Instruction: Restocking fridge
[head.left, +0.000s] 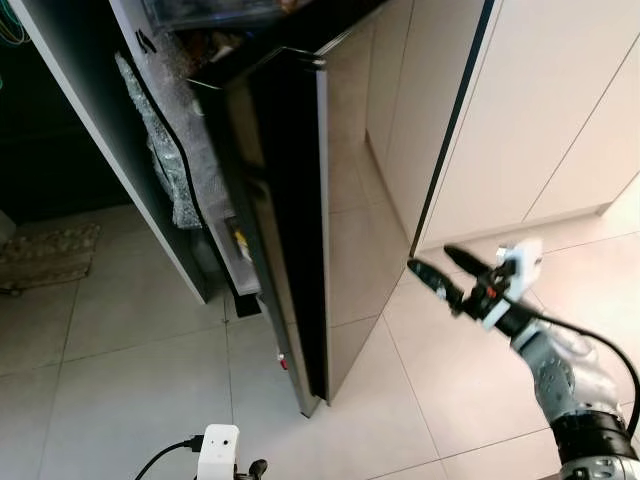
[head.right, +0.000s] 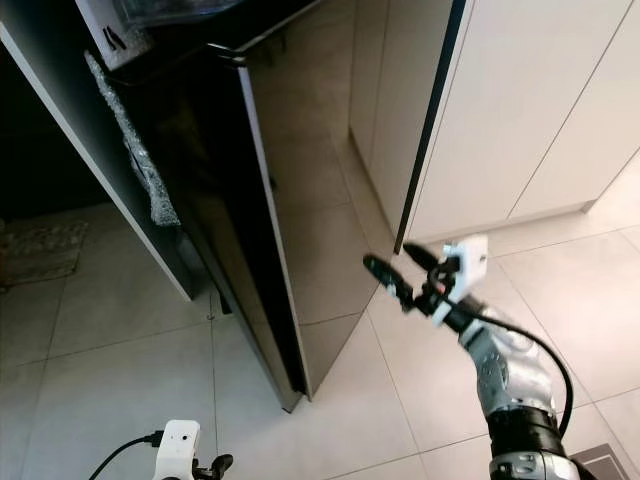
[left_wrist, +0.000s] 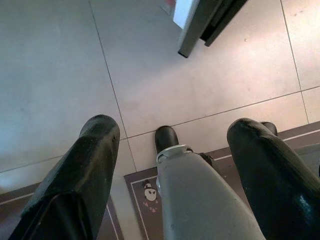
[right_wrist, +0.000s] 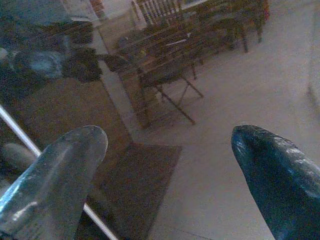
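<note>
no legible text or labels (fridge door (head.left: 270, 200) included)

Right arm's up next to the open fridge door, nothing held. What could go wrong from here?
1. The right end effector, fingers open, points at the fridge door from its outer side; a glancing push on that glossy face may slip rather than swing it.
2. The bagged items in the open fridge could get pinched if the door swings shut.

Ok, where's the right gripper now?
In the head views, the right gripper is on the right, raised over the floor tiles, open, just right of the fridge door's edge.
</note>
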